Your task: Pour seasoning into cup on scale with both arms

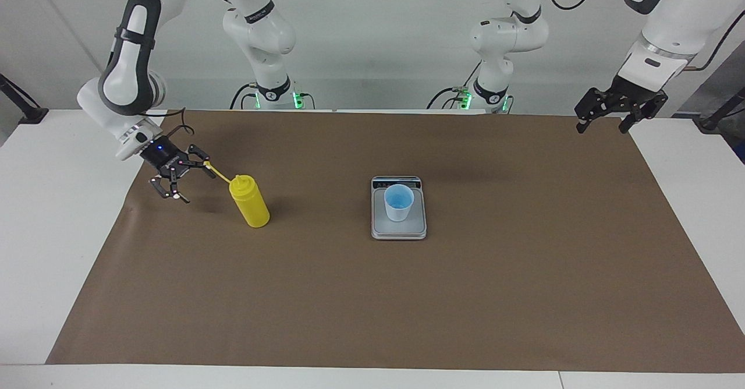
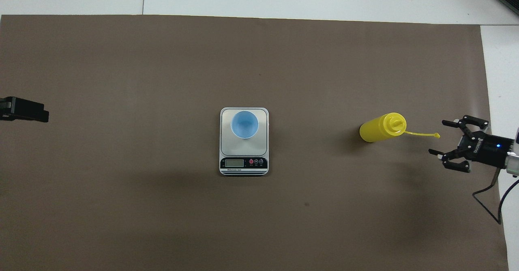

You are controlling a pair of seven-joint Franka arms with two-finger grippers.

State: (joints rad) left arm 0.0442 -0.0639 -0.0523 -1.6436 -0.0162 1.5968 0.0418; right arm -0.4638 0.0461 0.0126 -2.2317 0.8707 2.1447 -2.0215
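The yellow seasoning bottle [image 1: 250, 205] [image 2: 379, 128] stands upright on the brown mat toward the right arm's end of the table. Its thin nozzle points at my right gripper [image 1: 195, 180] [image 2: 438, 139]. That gripper is open and holds nothing. It hangs low beside the bottle, clear of its body, with the nozzle tip close to its fingers. The pale blue cup [image 1: 398, 202] [image 2: 244, 124] sits on the silver-grey scale [image 1: 398, 230] [image 2: 224, 141] at the mat's middle. My left gripper [image 1: 602, 126] [image 2: 42, 116] waits, open, raised over the mat's edge at the left arm's end.
The brown mat [image 1: 372, 296] covers most of the white table [image 1: 52, 232]. A cable [image 2: 486, 206] trails from the right wrist. The scale's dark display strip [image 2: 243, 163] faces the robots.
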